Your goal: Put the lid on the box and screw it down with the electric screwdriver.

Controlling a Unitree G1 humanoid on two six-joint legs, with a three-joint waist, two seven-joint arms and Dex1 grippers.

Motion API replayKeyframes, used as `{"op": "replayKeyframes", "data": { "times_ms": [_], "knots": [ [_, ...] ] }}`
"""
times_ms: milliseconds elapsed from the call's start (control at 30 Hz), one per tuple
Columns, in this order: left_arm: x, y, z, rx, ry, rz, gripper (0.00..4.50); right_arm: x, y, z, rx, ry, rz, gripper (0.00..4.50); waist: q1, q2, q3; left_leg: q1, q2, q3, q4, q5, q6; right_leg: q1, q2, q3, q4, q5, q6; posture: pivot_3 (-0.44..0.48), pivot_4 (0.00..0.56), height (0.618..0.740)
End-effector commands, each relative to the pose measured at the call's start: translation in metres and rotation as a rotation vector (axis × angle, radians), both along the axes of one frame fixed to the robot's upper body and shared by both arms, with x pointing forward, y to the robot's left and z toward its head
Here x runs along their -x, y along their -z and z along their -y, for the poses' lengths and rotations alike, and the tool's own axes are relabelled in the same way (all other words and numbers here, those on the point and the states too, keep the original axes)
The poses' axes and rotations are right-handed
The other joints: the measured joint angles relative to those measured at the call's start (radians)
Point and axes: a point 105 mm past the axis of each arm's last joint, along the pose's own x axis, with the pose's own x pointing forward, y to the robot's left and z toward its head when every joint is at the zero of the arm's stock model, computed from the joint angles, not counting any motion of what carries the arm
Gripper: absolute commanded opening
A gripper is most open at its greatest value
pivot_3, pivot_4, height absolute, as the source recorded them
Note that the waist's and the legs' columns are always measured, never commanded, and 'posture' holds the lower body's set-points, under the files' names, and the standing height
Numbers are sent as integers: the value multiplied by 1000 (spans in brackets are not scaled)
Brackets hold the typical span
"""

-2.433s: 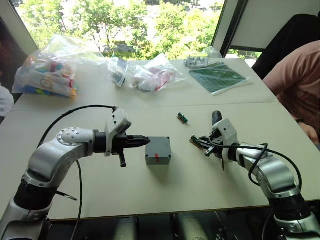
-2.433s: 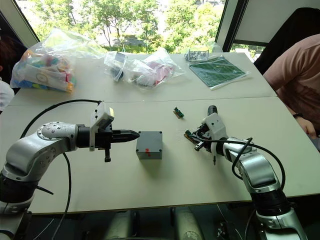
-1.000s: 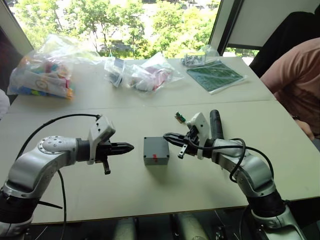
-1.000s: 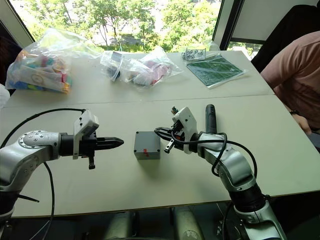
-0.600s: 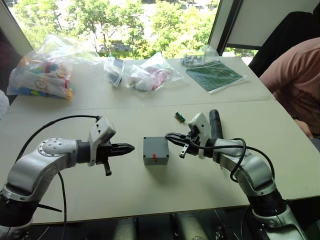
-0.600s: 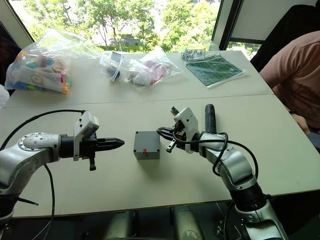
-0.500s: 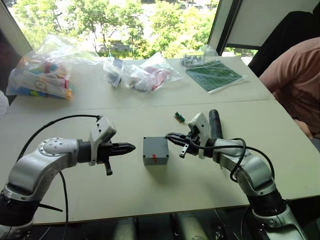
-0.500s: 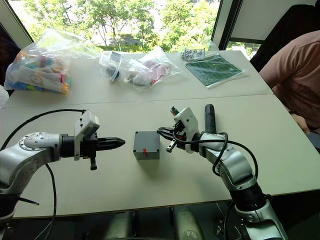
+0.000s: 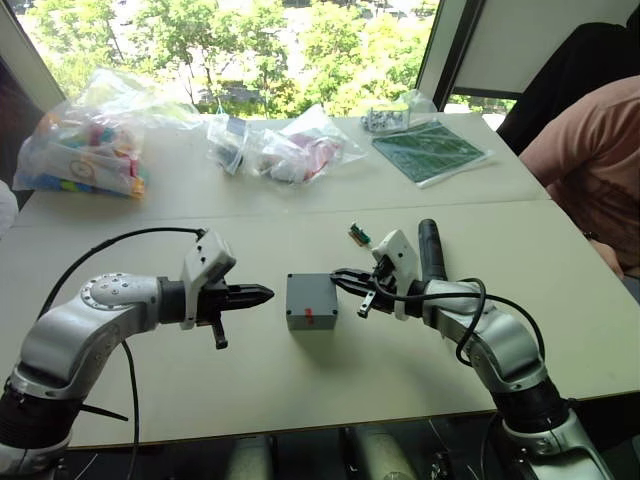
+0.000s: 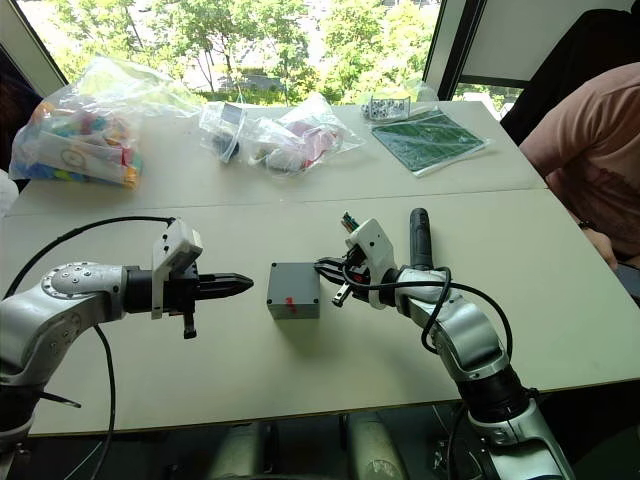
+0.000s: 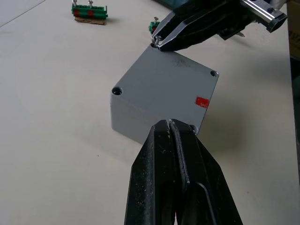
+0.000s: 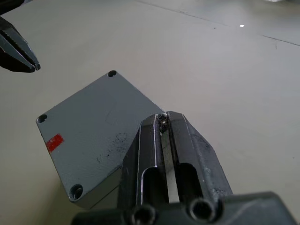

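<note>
The grey box (image 9: 311, 301) stands mid-table with the lid (image 12: 93, 122) lying on top of it, corner holes and a red mark showing. My left gripper (image 9: 268, 293) is shut and empty, its tips just short of the box's left side (image 11: 136, 119). My right gripper (image 12: 162, 118) is shut on a small screw, held over the lid's corner nearest that arm. The black electric screwdriver (image 9: 430, 248) lies on the table behind my right arm.
A small green component (image 9: 362, 236) lies behind the box and another green part (image 11: 89, 11) lies further off. Plastic bags (image 9: 90, 140) (image 9: 290, 150) and a green board (image 9: 428, 150) sit at the back. A person (image 9: 590, 170) is at the right.
My right gripper came over from the table at the right to the box's corner and has since held there. My left gripper backed off the box, then edged slightly toward it.
</note>
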Motion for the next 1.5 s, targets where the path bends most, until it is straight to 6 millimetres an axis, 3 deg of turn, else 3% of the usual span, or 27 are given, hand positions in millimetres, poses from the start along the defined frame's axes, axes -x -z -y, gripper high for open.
{"op": "replayKeyframes", "data": {
  "times_ms": [33, 133, 200, 333, 367, 400, 500, 633, 733, 933, 1200, 1500],
  "knots": [
    [1, -8, 6, 9, 25, 34, 0, -3, -17, -3, -18, -12, 61, 2015, 0, 0, 0, 0, 0, 0, 0, 0, 0, 0, 0, 0, 0, 0, 0, 0, 150, 740],
    [1, -11, 8, 34, 26, 38, 0, -6, -27, 5, -47, 28, 68, 3293, 0, 0, 0, 0, 0, 0, 0, 0, 0, 0, 0, 0, 0, 0, 0, 0, 150, 740],
    [0, -17, 9, 62, 30, 45, 0, -9, -40, 17, -93, 79, 62, 3905, 2, 0, 0, 0, 0, 0, 0, 0, 0, 0, 0, 0, 0, 0, 0, 0, 150, 740],
    [0, -39, 19, 108, 107, 89, 0, -24, -76, 71, -77, 293, 51, 3905, 7, 1, 2, -1, 0, 0, 1, 0, 0, 0, 0, 0, 0, 1, -1, 0, 150, 740],
    [1, -45, 23, 107, 143, 109, 0, -29, -83, 89, -22, 355, 43, 4169, 8, 2, 3, -1, -1, 0, 2, 0, 0, 0, 0, 0, 0, 1, 0, 0, 150, 740],
    [2, -50, 27, 101, 175, 126, 0, -33, -86, 107, 50, 431, 9, 4409, 10, 3, 4, -2, -1, 0, 2, 0, 0, 0, 0, 0, 0, 1, 0, 0, 150, 740],
    [4, -53, 35, 66, 248, 163, 0, -38, -87, 150, 140, 629, -164, 4477, 9, 2, 3, -1, -1, 0, 2, 0, 0, 1, -1, 1, -1, 1, -1, 0, 150, 740],
    [7, -52, 42, 11, 316, 207, 0, -26, -84, 150, 146, 575, -408, 4477, -3, 4, 4, 0, -1, 0, -2, -1, 2, 0, 1, 1, -1, 1, -3, 0, 150, 740],
    [8, -49, 44, -14, 341, 224, 0, -25, -81, 150, 154, 557, -471, 4477, -1, 5, 5, -1, -1, 0, -2, -2, 4, -1, 1, 2, 0, 1, -2, 0, 150, 740],
    [20, -37, 44, -97, 362, 257, 0, -28, -50, 158, 198, 592, -675, 4477, -2, 5, 5, -4, -1, 1, 0, -2, 4, -2, 0, 2, -2, 0, -1, 0, 150, 740],
    [32, -27, 48, -68, 277, 250, 0, -31, -28, 169, 271, 673, -824, 4477, -1, 6, 6, -12, -1, 1, 2, -2, 4, -9, 0, 2, -2, 1, -1, 0, 150, 740],
    [40, -19, 51, -29, 193, 238, 0, -32, -9, 158, 344, 657, -931, 4477, -1, 6, 6, -12, -1, 1, 3, -2, 4, -10, 1, 2, 0, 1, -1, 0, 150, 740]
  ]
}}
